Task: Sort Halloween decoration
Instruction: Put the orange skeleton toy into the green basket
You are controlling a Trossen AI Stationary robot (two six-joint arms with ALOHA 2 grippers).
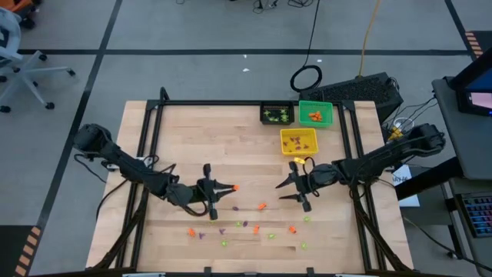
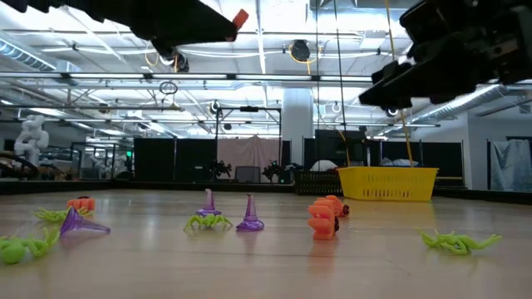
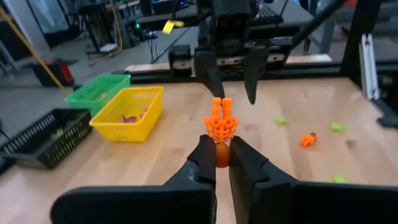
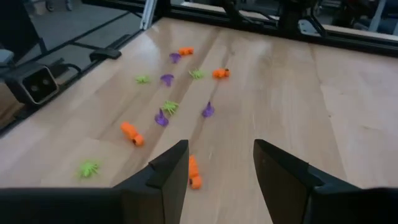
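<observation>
Orange skeleton-hand trinket point(image 3: 221, 124) is clamped in the left gripper point(image 3: 222, 155); carry it level to the green bin point(image 3: 99, 92), while the right gripper point(image 4: 221, 163) hangs spread apart, empty.

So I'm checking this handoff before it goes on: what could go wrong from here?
The left hand pinches only the base of the orange trinket, so it might slip or twist. The open right hand waits apart and could knock it loose. If dropped, it would land among the scattered trinkets, not in the green bin.
</observation>
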